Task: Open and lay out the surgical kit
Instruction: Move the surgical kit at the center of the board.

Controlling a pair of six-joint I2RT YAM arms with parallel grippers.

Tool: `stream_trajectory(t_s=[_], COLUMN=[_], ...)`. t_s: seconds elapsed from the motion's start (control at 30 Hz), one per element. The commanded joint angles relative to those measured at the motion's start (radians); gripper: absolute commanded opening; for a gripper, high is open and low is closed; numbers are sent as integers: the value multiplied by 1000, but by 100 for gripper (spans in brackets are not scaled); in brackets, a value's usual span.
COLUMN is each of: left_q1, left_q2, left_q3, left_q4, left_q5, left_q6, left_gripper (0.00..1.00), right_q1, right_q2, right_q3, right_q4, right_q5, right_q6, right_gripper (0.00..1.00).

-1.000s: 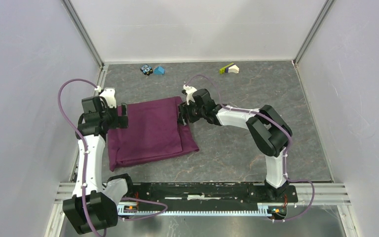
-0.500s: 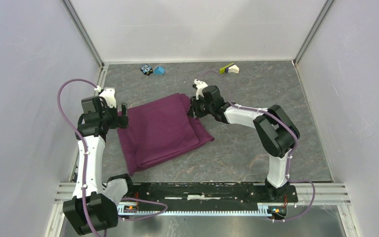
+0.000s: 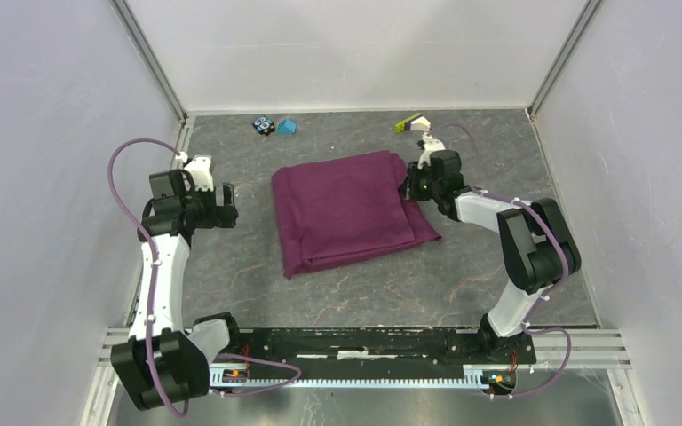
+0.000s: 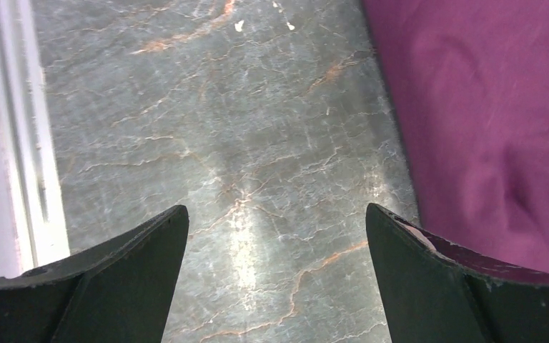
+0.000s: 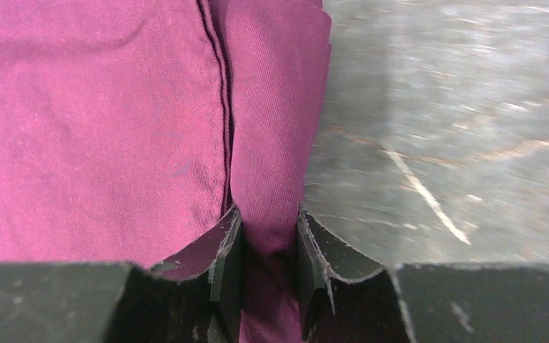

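The surgical kit is a folded dark-purple cloth wrap [image 3: 346,211] lying mid-table; its contents are hidden inside. My right gripper [image 3: 411,183] is shut on the wrap's far right edge; in the right wrist view the fold of cloth [image 5: 275,157] is pinched between the fingers [image 5: 268,236]. My left gripper [image 3: 227,206] is open and empty over bare table, left of the wrap and apart from it. In the left wrist view [image 4: 277,218] the wrap's left edge [image 4: 486,107] shows at the right.
Small blue and black blocks [image 3: 273,126] and a yellow-purple-white block [image 3: 412,122] sit near the back wall. A metal rail [image 4: 21,143] runs along the table's left edge. The enclosure walls stand close on both sides.
My right gripper has dragged the wrap to the right and toward the back, away from my left gripper. The left arm has barely moved.
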Motion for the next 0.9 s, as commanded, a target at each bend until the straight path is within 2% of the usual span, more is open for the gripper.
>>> stream_trajectory(t_s=[0.0, 0.17, 0.37, 0.63, 0.8, 0.87], left_q1=[-2, -79, -298, -388, -407, -412], left_q2=[91, 263, 483, 742, 828, 857], left_q3=[71, 159, 256, 380, 389, 401], left_q4=[56, 101, 202, 299, 346, 359], left_q5=[140, 244, 249, 277, 295, 310], left_q6=[-42, -194, -366, -506, -571, -583], left_gripper=[100, 100, 97, 90, 78, 67], right_q1=[-121, -143, -150, -156, -157, -156], right_q2=[-67, -122, -126, -69, -20, 7], right_q3=[-92, -146, -134, -79, -42, -21], right_q4=[2, 42, 48, 37, 32, 32], right_q5=[137, 117, 114, 67, 33, 23], right_q6=[-15, 3, -7, -23, 0, 10], right_gripper=[33, 34, 35, 35, 35, 35])
